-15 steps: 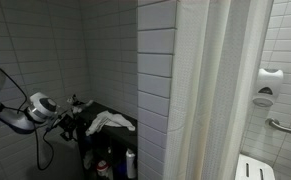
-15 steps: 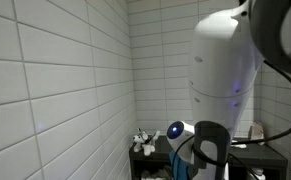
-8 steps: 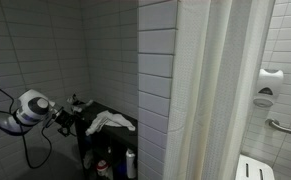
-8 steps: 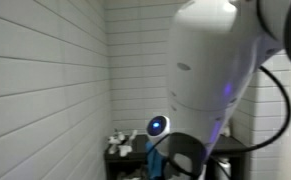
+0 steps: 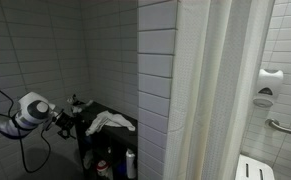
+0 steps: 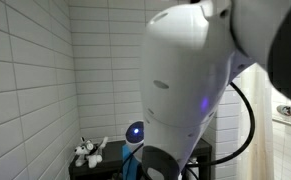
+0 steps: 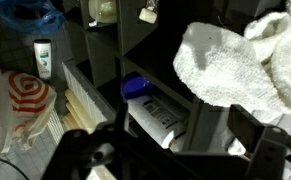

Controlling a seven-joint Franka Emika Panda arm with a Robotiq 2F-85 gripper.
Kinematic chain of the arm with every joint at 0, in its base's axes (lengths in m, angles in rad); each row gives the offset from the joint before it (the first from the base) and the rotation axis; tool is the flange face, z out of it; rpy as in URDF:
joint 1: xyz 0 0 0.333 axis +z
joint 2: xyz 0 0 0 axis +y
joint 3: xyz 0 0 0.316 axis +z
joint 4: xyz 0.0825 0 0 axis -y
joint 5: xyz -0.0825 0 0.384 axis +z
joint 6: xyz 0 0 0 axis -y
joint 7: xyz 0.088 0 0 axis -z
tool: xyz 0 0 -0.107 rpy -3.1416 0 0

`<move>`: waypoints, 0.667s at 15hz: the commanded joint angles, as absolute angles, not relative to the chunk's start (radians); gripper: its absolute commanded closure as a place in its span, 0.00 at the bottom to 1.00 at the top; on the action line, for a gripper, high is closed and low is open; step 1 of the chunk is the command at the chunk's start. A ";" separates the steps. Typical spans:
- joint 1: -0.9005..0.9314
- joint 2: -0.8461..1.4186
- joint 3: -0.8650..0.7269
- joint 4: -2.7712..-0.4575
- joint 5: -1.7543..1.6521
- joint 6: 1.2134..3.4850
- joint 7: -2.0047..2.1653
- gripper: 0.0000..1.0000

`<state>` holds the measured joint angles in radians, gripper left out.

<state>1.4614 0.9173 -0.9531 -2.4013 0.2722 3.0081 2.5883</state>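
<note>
My gripper [image 7: 175,150] is open, its two dark fingers wide apart with nothing between them. In an exterior view the gripper [image 5: 65,118] hangs level at the left end of a black shelf cart [image 5: 117,138], just short of it. A crumpled white towel [image 5: 110,122] lies on the cart's top; in the wrist view the towel [image 7: 235,60] is at the upper right. A white bottle with a blue cap [image 7: 150,105] lies on a lower shelf, straight ahead of the jaws.
Bottles [image 5: 130,163] stand on the cart's lower shelf. A red and white bag [image 7: 20,100] lies on the floor beside it. A tiled wall corner [image 5: 155,80] and a shower curtain [image 5: 215,100] stand to the right. The arm's white body [image 6: 205,70] fills an exterior view.
The wrist has risen a little and is still moving. The arm's body now fills more of the other exterior view. The jaws stayed open.
</note>
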 commanded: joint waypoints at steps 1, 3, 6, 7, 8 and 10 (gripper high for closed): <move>1.405 0.885 -0.914 -2.382 0.227 3.003 2.506 0.00; 1.376 0.878 -0.903 -2.352 0.212 2.977 2.458 0.00; 1.315 0.847 -0.891 -2.298 0.181 2.920 2.374 0.00; 1.293 0.841 -0.887 -2.277 0.172 2.899 2.352 0.00; 1.270 0.832 -0.882 -2.256 0.162 2.876 2.329 0.00; 1.235 0.819 -0.875 -2.221 0.142 2.833 2.300 0.00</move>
